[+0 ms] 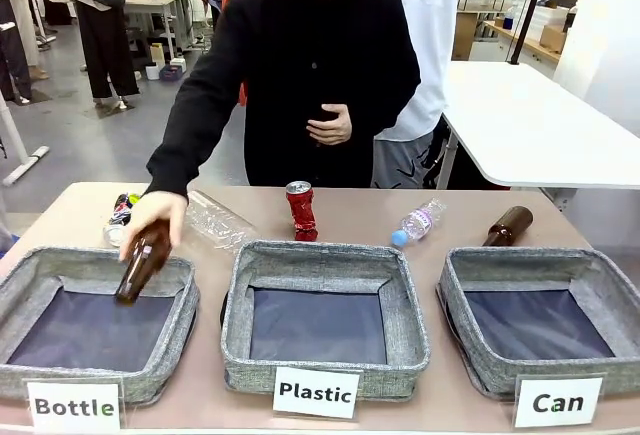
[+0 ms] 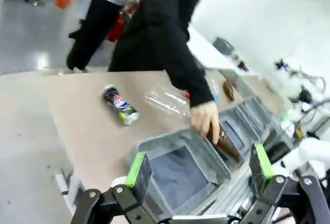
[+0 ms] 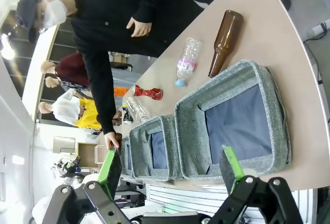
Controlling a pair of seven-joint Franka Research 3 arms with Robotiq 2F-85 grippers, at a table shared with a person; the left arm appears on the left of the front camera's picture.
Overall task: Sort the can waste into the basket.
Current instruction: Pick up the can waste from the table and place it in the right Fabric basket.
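Dark can (image 1: 121,211) at the front view's left is crowded by a hand (image 1: 155,217), easily struck by the left claw (image 2: 198,163) or right claw (image 3: 171,165), both open.

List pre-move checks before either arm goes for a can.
1. Left gripper open, nothing in it: ok.
2. Right gripper open, nothing in it: ok.
3. Red can standing untouched beyond the Plastic basket: ok.
4. Dark can lying free: ok.
5. Person's hand out of the way: not ok, it holds a brown bottle over the Bottle basket, near the dark can.
6. Can basket in place: ok.
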